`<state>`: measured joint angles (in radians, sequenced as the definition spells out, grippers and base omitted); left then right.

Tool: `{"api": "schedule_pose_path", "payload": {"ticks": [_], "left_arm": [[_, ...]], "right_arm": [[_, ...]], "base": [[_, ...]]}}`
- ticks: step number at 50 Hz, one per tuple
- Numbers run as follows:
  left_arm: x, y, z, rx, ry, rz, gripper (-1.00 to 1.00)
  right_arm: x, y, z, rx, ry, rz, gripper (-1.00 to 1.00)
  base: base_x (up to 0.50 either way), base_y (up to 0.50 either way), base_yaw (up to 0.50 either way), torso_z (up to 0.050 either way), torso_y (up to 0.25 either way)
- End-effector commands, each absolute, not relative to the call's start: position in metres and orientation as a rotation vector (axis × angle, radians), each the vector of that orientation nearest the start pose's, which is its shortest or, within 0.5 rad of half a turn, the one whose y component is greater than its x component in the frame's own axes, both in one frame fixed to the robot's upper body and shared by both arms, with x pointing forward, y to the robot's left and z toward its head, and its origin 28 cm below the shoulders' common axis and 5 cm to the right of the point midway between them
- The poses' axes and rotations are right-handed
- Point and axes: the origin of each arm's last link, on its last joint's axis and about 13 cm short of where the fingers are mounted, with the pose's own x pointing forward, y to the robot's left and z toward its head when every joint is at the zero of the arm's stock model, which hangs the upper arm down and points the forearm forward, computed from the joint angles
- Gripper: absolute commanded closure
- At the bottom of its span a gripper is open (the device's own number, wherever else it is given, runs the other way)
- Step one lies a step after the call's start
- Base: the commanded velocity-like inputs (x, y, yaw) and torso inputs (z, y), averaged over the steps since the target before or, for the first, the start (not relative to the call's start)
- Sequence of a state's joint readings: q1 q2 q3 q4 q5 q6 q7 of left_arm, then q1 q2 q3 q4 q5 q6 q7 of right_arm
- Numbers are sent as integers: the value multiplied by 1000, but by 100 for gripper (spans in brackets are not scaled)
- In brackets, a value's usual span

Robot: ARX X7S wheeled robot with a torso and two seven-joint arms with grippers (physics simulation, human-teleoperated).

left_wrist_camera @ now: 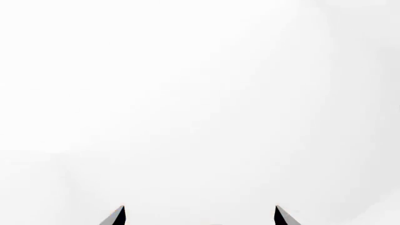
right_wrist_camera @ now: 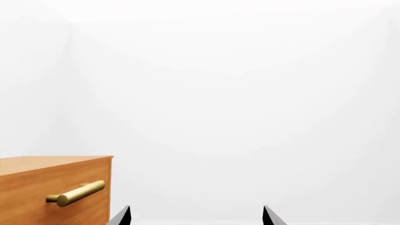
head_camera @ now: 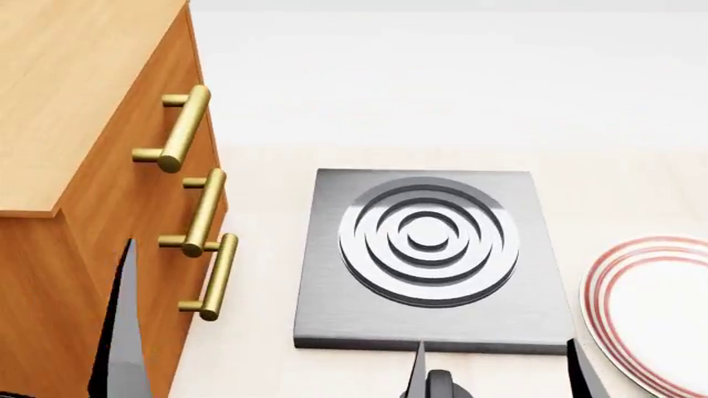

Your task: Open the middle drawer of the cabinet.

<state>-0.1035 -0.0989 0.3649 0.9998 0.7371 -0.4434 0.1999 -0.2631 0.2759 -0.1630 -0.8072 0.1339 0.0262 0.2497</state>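
Pale counter holds a grey hotplate [head_camera: 424, 257] beside the cabinet [head_camera: 78, 108]; both claws spread apart, empty.

Bare gap between cabinet [head_camera: 99, 207] handles and hotplate [head_camera: 420, 257]; plate [head_camera: 652, 307] far right.

One cabinet [head_camera: 66, 124] stands on one bench [head_camera: 619, 174]. It shows three brass bar handles [head_camera: 186, 128], one for each of three drawer fronts; the middle drawer [head_camera: 166, 217] is the second of these. One grey hotplate [head_camera: 426, 257] carries four concentric rings. One red-striped plate [head_camera: 652, 311] lies at the edge of the head view
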Motion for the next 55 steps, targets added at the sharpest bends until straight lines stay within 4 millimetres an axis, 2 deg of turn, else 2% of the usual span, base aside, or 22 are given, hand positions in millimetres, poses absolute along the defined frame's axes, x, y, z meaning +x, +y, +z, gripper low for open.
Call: {"api": "schedule_pose_path", "payload": {"ticks": [1,2,4,7,11,15,17,18,24,30,40,50,55], "left_arm": [[161,168,245,1090,-849,42,-100],[166,163,252,1076,-840,-16,-100],[176,157,260,1155,-887,2,-100],[187,151,259,1215,-878,-45,-100],[217,142,256,1353,-852,-71,-100],[243,135,262,1390,-806,-71,-100],[265,127,267,1435,-778,-43,-100],[270,125,268,1441,-768,-48,-100],[318,111,267,1496,-650,2,-100],[348,101,254,1542,-539,15,-100],[377,92,226,1605,-441,4,-100],[391,110,208,1640,-299,9,-100],[395,117,206,1643,-266,24,-100]], "right_arm": [[137,-96,127,39,-463,78,-100],[137,-96,126,41,-460,81,-100],[138,-97,126,44,-458,79,-100],[138,-97,125,51,-458,78,-100],[138,-97,124,54,-454,81,-100],[138,-97,124,60,-452,81,-100],[139,-97,123,65,-447,82,-100],[139,-97,123,65,-447,82,-100],[140,-98,122,75,-438,83,-100],[140,-98,122,83,-433,86,-100],[139,-100,122,90,-435,85,-100],[138,-101,125,104,-439,88,-100],[138,-100,125,109,-441,95,-100]], "base": [[0,0,0,0,0],[0,0,0,0,0],[0,0,0,0,0],[0,0,0,0,0],[0,0,0,0,0],[0,0,0,0,0],[0,0,0,0,0],[0,0,0,0,0],[0,0,0,0,0],[0,0,0,0,0],[0,0,0,0,0],[0,0,0,0,0],[0,0,0,0,0]]}}
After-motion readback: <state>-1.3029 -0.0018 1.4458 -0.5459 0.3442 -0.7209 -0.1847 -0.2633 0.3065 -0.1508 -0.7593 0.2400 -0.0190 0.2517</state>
